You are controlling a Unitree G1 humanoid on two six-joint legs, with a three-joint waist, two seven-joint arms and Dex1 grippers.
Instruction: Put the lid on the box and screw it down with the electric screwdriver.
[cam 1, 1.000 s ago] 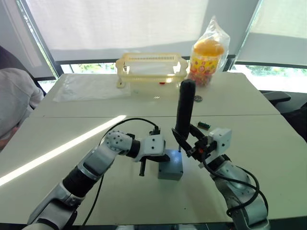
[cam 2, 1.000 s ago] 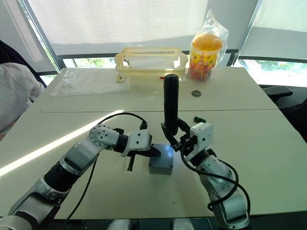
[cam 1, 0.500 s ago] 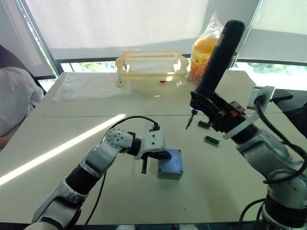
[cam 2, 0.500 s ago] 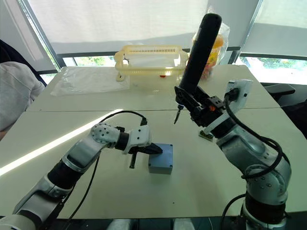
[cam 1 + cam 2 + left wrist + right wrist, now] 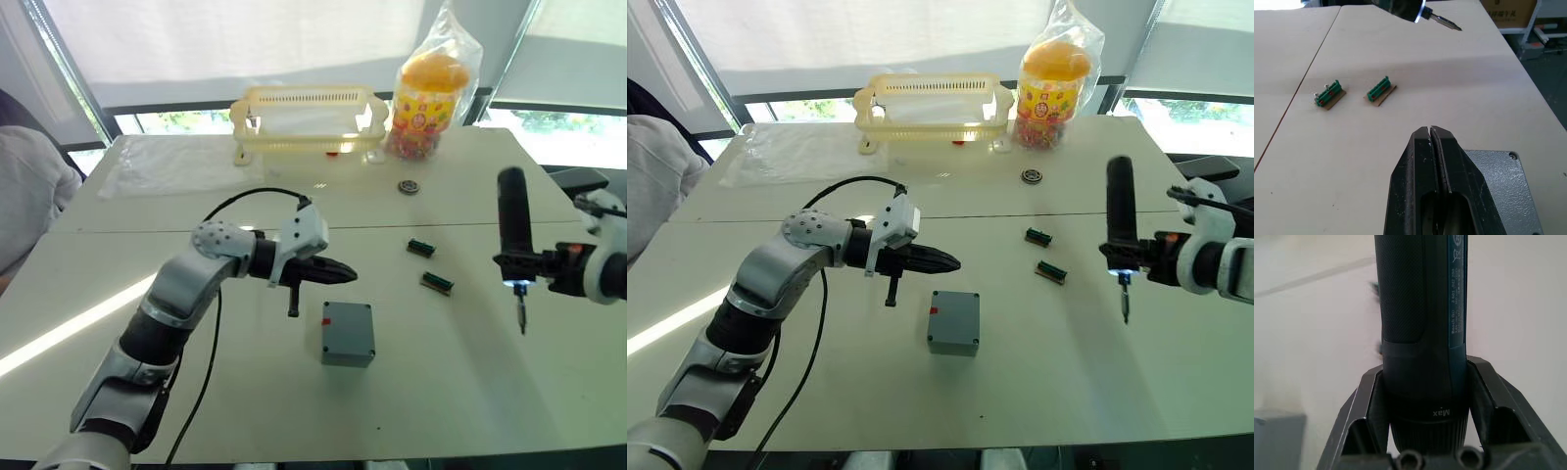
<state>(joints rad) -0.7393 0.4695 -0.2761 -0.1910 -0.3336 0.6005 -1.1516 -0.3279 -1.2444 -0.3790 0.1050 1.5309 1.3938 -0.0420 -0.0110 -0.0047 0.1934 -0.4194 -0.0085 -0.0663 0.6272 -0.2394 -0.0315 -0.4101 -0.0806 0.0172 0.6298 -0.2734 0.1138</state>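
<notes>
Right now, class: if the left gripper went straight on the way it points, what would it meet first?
Probably nothing near: the left gripper, shut, points toward the robot's right, passing above the box; the two small green parts lie lower, on the table.

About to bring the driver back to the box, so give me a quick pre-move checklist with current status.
1. Right gripper grip on the electric screwdriver: ok, fingers clamp its barrel.
2. Screwdriver posture: ok, upright, bit pointing down, tip light lit.
3. Lid on the box: ok, it looks seated flush.
4. Screws in the lid corners: cannot tell; a corner hole shows in the left wrist view, too small to judge.
5. Left gripper: ok, shut, empty, above the table just beyond the box.
6. Path to the box: ok, looks clear, two green connectors lie farther back, off the line between screwdriver and box.
</notes>
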